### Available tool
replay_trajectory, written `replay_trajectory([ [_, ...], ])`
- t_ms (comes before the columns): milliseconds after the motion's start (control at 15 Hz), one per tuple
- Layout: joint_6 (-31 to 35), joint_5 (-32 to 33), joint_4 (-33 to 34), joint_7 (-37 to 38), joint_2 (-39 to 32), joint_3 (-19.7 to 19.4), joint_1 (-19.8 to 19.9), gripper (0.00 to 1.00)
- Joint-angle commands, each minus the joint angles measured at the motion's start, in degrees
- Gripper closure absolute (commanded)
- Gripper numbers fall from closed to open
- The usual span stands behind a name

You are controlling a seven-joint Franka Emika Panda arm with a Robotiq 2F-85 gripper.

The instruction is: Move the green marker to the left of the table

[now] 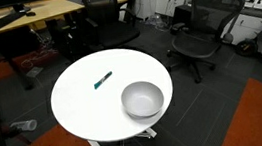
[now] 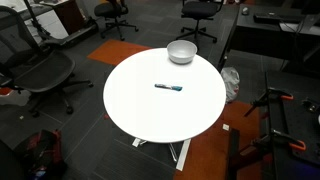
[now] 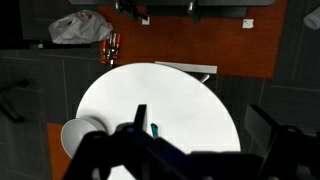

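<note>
The green marker [image 1: 103, 81] lies flat near the middle of the round white table [image 1: 83, 107]. It also shows in an exterior view [image 2: 168, 87] and in the wrist view [image 3: 155, 130], where its tip peeks out beside one finger. The table also shows in the other views [image 2: 160, 118] [image 3: 175, 95]. My gripper [image 3: 205, 128] hangs high above the table, open and empty, with its fingers far apart. The arm does not show in either exterior view.
A round grey bowl [image 1: 142, 99] [image 2: 181, 51] [image 3: 75, 136] stands near the table's edge. Black office chairs [image 1: 204, 26] [image 2: 40, 75] and wooden desks [image 1: 23, 14] surround the table. An orange floor mat [image 3: 200, 45] lies beside it.
</note>
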State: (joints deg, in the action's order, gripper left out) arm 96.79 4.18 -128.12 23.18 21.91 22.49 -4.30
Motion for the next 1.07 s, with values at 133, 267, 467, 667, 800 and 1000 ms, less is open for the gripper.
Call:
replay_trajectory([
  [133, -0.2, 0.7, 0.1, 0.7, -0.4, -1.8, -2.1, 0.00],
  [267, -0.2, 0.7, 0.1, 0.7, -0.4, -1.8, -2.1, 0.00],
  [467, 1.3, 1.0, 0.5, 0.1, -1.2, -2.4, -1.7, 0.00],
  [667, 4.5, 2.6, 0.8, -1.0, -2.5, -4.2, -1.3, 0.00],
  [800, 7.9, 4.6, 0.7, -1.6, -3.7, -5.5, -1.0, 0.00],
  [1000, 13.1, 6.7, 0.5, -1.6, -6.2, -7.4, -0.6, 0.00],
])
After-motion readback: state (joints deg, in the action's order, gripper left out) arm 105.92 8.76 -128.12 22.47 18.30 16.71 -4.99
